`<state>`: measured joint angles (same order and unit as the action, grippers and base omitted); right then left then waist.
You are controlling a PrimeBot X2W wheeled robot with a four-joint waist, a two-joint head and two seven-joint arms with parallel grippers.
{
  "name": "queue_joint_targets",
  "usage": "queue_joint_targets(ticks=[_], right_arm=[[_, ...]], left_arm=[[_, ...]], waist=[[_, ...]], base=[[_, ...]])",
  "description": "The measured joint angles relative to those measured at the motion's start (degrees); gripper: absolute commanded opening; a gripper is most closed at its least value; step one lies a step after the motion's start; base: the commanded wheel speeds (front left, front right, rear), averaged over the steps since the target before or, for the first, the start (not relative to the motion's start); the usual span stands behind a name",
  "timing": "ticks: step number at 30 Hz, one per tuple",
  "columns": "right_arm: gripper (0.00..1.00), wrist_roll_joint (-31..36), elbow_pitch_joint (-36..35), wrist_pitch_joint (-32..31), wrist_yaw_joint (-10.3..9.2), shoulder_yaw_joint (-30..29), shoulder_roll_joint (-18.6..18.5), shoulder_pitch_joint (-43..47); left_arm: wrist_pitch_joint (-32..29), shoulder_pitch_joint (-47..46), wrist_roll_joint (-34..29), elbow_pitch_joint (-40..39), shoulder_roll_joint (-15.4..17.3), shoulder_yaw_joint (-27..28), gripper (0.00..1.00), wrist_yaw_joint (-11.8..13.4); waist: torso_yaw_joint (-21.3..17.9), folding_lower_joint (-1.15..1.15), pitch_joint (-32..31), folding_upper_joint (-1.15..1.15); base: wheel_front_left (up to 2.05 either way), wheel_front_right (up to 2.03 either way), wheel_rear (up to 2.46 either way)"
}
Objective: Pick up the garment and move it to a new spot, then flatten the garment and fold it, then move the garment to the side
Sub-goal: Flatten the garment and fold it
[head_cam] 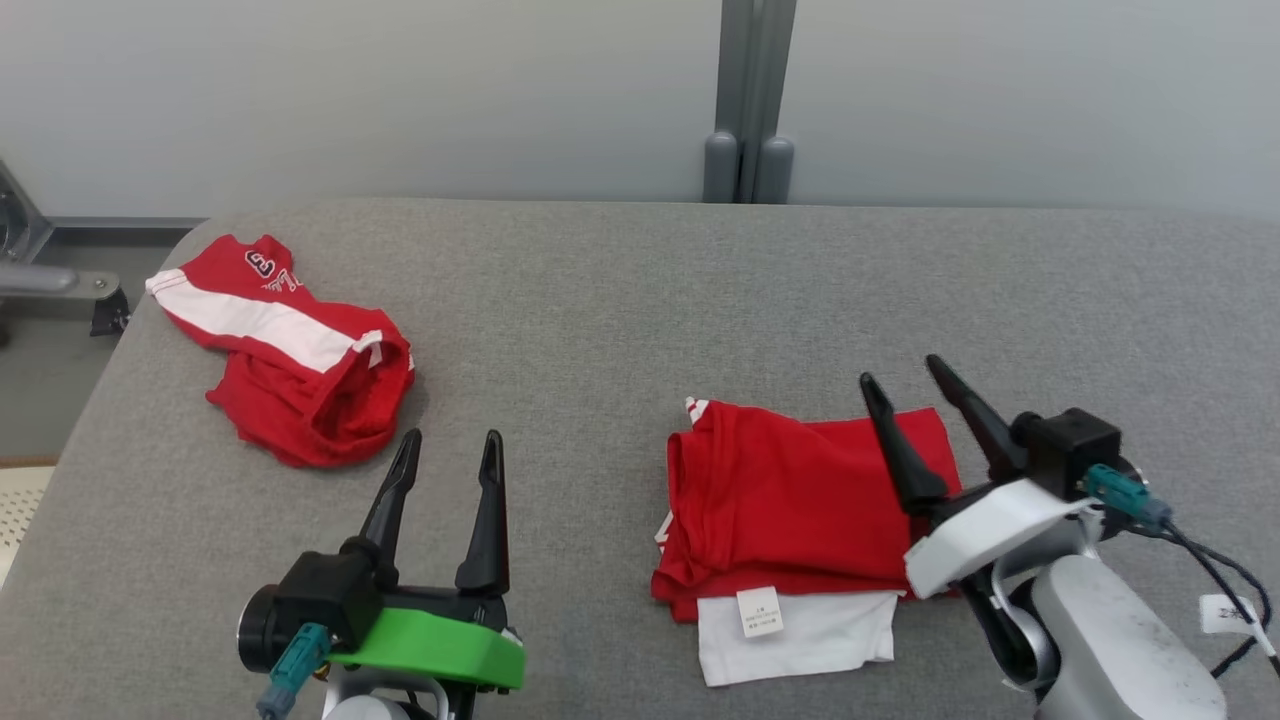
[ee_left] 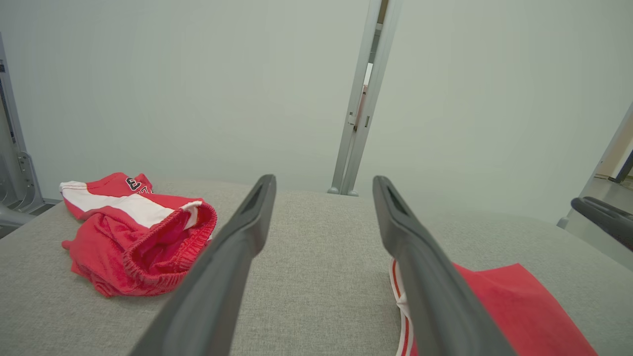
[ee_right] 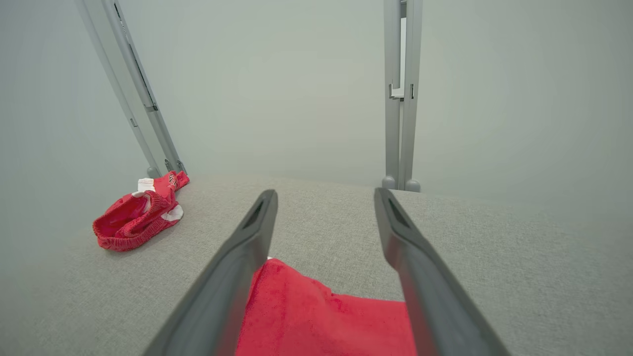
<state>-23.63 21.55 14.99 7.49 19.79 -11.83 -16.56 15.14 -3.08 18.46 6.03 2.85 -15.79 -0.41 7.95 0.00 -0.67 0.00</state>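
A red garment (head_cam: 790, 500) lies folded into a flat rectangle on the right half of the grey table, with a white layer and a tag showing at its near edge. My right gripper (head_cam: 901, 370) hovers open over the garment's right edge, nothing between its fingers. The right wrist view looks between those open fingers (ee_right: 325, 192) at the red cloth (ee_right: 321, 321) just below. My left gripper (head_cam: 452, 436) stands open and empty over bare table to the garment's left. In the left wrist view (ee_left: 324, 179), the garment's corner (ee_left: 514, 306) lies at the lower right.
A second red garment with a white stripe (head_cam: 290, 350) lies crumpled at the table's far left. The grey padded table (head_cam: 620, 300) ends at a pale wall with a grey post (head_cam: 748, 150). The table's left edge drops to the floor (head_cam: 40, 370).
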Motion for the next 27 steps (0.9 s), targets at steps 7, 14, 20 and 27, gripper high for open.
queue_joint_targets(ticks=[7, 14, 20, 27], right_arm=[[1.0, 6.7, -9.3, 0.0, 0.0, -10.6, 1.5, 7.7], [1.0, 8.3, -13.1, 0.1, 0.0, -14.4, 4.1, 11.6], [1.0, 9.3, -13.9, 0.1, 0.0, -14.8, 5.0, 12.7], [1.0, 9.9, -13.9, 0.1, 0.0, -14.7, 5.6, 12.8]], left_arm=[[0.0, 0.4, 0.0, -0.8, 0.0, 0.5, 1.0, 0.5], [0.0, 1.5, -1.0, 0.5, 0.0, 1.5, 1.0, 0.9], [0.0, 1.9, -1.4, 0.9, 0.0, 1.6, 1.0, 1.0], [0.0, 1.9, -1.5, 1.1, 0.0, 1.4, 1.0, 0.9]], waist=[[-2.8, 0.0, -0.3, 0.0], [-4.5, 0.0, -0.3, 0.0], [-4.7, 0.0, -0.3, 0.0], [-4.4, 0.0, -0.3, 0.0]], base=[[0.0, 0.0, 0.0], [0.0, 0.0, 0.0], [0.0, 0.0, 0.0], [0.0, 0.0, 0.0]])
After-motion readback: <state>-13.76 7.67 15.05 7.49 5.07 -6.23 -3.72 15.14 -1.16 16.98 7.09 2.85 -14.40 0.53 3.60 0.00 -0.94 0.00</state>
